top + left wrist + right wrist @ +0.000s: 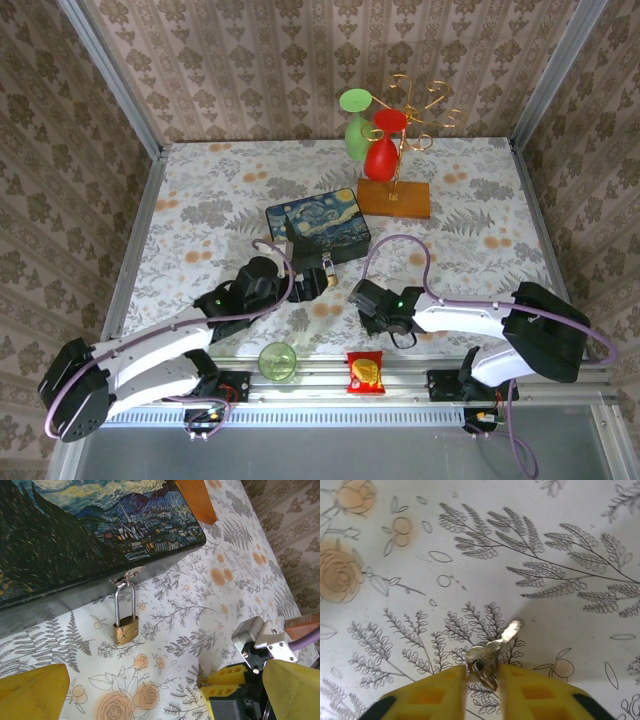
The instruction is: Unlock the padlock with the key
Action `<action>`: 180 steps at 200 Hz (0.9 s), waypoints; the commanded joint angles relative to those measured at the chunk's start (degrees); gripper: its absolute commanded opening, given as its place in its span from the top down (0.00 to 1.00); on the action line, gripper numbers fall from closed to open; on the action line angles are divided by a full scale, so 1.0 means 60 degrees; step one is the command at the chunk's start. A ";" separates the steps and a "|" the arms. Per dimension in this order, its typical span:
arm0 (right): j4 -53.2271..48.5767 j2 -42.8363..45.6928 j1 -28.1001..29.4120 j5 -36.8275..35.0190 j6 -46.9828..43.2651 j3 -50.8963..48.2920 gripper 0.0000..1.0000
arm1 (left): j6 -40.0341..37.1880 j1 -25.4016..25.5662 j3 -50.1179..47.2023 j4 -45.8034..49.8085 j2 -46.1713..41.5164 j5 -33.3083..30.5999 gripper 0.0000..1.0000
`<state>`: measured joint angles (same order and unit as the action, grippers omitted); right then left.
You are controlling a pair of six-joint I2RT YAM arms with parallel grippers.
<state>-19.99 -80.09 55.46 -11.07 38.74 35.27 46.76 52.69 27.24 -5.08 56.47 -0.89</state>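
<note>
Around key's head, not yet gripping it: right hand (482, 680), partly open. Left hand (162, 692): spread wide, empty. Ahead of left hand: padlock (126, 630), hung on box (60, 540) latch (129, 575), lying on worktop (200, 605).

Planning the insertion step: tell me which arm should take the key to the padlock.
Right. The right gripper has its fingertips around the head of the key, not yet gripping it, blade pointing away. The left gripper is wide open and empty, facing the padlock.
</note>
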 commanded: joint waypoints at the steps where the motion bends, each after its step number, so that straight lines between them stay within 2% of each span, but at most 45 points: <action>1: -0.0806 0.0341 -0.0258 0.0322 -0.0428 -0.0188 0.69 | 0.0211 0.0119 0.0253 -0.0678 0.0215 0.0088 0.00; 29: -0.0559 0.0662 -0.0313 0.0628 -0.0644 -0.0148 0.62 | 0.0278 0.0168 0.0166 -0.0794 0.0258 0.0140 0.00; 52: -0.0803 0.1037 -0.0390 0.0299 -0.0249 -0.0147 0.46 | 0.0276 0.0183 0.0049 -0.0693 0.0084 0.0112 0.00; 73: -0.1051 0.1014 -0.0547 0.0048 0.0253 -0.0091 0.47 | 0.0278 0.0169 -0.0099 -0.0644 -0.0143 -0.0006 0.00; 96: -0.0480 0.0656 -0.0517 0.0307 0.0765 -0.0084 0.47 | 0.0221 0.0166 -0.0132 -0.0642 -0.0216 -0.0116 0.00; 140: 0.0099 0.0122 -0.0230 -0.0010 0.1275 0.0000 0.48 | 0.0136 0.0153 -0.0102 -0.0617 -0.0149 -0.0127 0.00; 180: 0.0411 -0.0828 0.0401 -0.1068 0.1695 0.0114 0.50 | 0.0232 0.0136 -0.0161 -0.0865 0.0133 -0.0043 0.00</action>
<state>-21.87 -80.88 55.81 -13.82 45.63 35.70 47.64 53.28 26.96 -8.14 56.31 -1.08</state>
